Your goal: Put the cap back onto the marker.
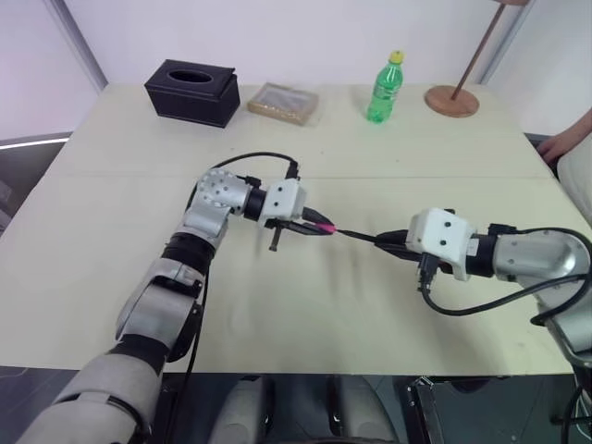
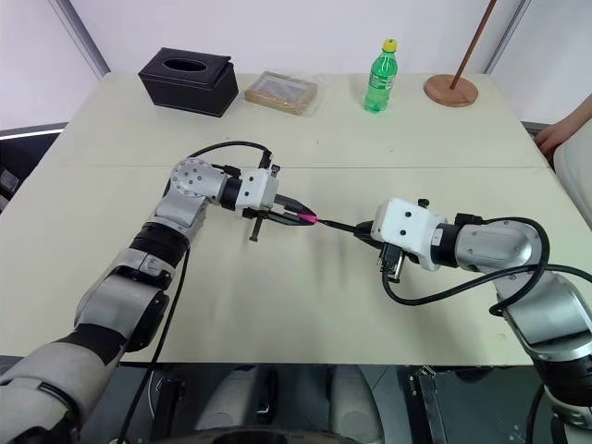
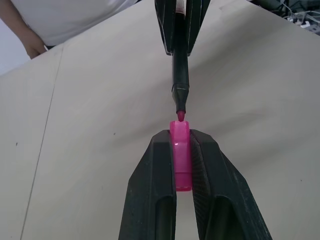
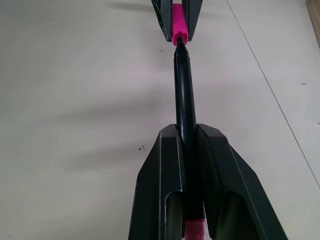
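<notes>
A: On the left, the left gripper (image 3: pixel 182 165) is clamping the pink cap (image 3: pixel 180 157) above the table (image 1: pixel 305 324), open end facing right.

B: And the right gripper (image 4: pixel 187 145) is pinching the black marker (image 4: pixel 184 90), its length running level across the table, tip aiming left at the cap.

A: So both pieces are lining up nicely, tip sitting right at the cap's mouth.

B: It's looking only just started, though; pushing them fully together is what's remaining.
</notes>
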### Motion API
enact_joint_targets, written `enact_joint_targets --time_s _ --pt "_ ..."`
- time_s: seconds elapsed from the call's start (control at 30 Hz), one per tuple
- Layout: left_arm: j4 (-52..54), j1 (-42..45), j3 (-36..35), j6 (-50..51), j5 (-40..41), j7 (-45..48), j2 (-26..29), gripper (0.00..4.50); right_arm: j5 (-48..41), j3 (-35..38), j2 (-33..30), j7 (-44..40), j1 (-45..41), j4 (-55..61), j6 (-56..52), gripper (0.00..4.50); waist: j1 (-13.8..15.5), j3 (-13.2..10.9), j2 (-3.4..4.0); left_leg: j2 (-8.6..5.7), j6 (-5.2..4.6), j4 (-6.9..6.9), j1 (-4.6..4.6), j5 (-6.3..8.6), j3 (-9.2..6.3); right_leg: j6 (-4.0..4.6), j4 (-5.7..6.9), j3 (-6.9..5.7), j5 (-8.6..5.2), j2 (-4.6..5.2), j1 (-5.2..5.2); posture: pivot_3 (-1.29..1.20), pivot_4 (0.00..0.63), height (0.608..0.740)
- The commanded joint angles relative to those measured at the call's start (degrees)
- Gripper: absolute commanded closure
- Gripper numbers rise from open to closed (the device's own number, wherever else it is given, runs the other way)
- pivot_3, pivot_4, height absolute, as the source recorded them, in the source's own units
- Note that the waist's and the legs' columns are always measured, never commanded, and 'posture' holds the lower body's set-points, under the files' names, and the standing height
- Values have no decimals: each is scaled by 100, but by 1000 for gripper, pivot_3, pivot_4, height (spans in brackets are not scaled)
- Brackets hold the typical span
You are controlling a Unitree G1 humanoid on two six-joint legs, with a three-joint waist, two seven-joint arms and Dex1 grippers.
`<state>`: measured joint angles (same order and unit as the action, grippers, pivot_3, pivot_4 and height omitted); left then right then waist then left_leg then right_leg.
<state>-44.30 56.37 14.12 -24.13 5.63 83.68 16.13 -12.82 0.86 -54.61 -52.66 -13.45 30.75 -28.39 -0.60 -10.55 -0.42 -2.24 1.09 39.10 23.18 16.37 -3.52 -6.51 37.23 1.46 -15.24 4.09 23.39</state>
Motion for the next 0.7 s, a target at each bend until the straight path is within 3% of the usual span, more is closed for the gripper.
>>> enact_joint_targets --time_s 0.03,0.7 --pt "229 23 -105 -33 136 6 4 4500 -40 150 -45 -3 -32 91 28 4440 0 0 0 0 0 0 0 0 0 0 0 0 0 0 0 0 150 740" --pt "192 12 -88 -87 106 -34 -29 4500 -86 167 -58 9 -49 181 -42 4440 1 0 0 0 0 0 0 0 0 0 0 0 0 0 0 0 150 740"
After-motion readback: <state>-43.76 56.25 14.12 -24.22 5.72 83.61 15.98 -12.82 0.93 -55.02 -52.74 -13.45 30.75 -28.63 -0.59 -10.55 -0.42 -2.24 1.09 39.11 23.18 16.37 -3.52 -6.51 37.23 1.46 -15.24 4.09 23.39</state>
